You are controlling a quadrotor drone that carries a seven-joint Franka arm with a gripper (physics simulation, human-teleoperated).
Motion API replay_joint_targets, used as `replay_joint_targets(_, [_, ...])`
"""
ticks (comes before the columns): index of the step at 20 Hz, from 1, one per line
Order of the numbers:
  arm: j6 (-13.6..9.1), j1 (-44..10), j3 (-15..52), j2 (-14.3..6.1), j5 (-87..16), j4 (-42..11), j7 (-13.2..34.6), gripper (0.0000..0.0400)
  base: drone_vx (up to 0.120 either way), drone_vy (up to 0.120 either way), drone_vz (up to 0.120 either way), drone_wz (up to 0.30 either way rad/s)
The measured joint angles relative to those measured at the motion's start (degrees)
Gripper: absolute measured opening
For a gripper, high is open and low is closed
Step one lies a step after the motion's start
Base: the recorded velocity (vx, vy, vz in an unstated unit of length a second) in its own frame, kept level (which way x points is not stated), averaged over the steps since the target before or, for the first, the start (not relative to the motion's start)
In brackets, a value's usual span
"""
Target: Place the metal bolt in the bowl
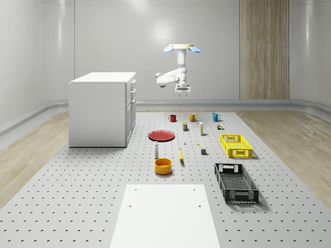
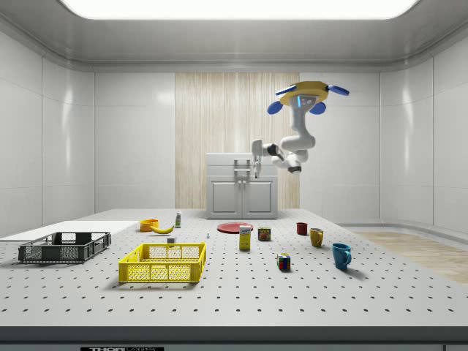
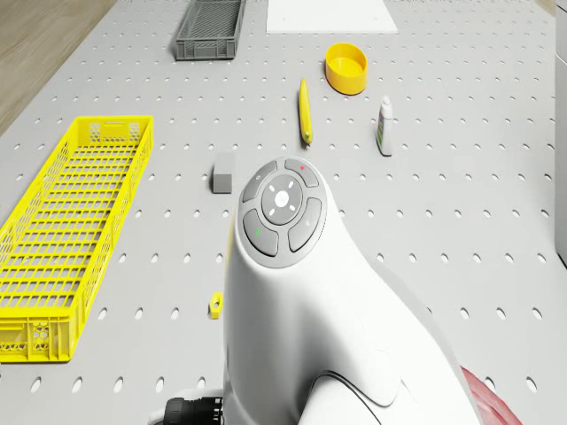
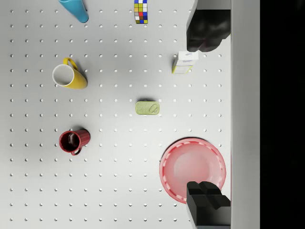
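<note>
Perforated grey table (image 1: 77,196) holds the yellow bowl (image 1: 163,166). Drone (image 1: 182,49) hovers high above the mugs and red plate (image 4: 193,168); gripper (image 4: 206,117) hangs empty, fingers (image 4: 207,29) spread wide.

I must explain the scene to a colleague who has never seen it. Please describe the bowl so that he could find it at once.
Start at the big white cabinet on the whole-scene view's left, then go to the red plate on the table beside it. The bowl is nearer the camera than the plate, before the white sheet, with a banana close by. It is the only low, round, open, orange-yellow container; the yellow crate is rectangular mesh.
</note>
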Motion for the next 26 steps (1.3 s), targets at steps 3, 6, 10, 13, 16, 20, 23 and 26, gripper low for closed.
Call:
replay_joint_targets(3, [0.7,-0.23,0.21,-0.76,0.38,0.05,0.22,0.04,0.12,0.0,0.0,0.0])
replay_joint_targets(6, [1.38,-0.45,0.4,-1.5,0.74,0.1,0.42,0.04,0.12,0.0,-0.013,0.0])
replay_joint_targets(10, [2.27,-0.72,0.64,-2.45,1.21,0.16,0.68,0.04,0.12,0.0,-0.12,0.0])
replay_joint_targets(13, [2.91,-0.92,0.82,-3.14,1.54,0.2,0.86,0.04,0.12,0.0,-0.12,0.0])
replay_joint_targets(16, [3.53,-1.11,0.98,-3.82,1.86,0.24,1.03,0.04,0.12,0.0,-0.12,0.0])
replay_joint_targets(20, [4.34,-1.35,1.18,-4.68,2.27,0.29,1.25,0.04,0.12,0.0,-0.12,0.0])
replay_joint_targets(23, [4.92,-1.51,1.32,-5.31,2.56,0.33,1.4,0.04,0.12,0.0,-0.12,0.0])
replay_joint_targets(26, [5.49,-1.67,1.46,-5.92,2.84,0.37,1.55,0.04,0.12,0.0,-0.12,0.0])
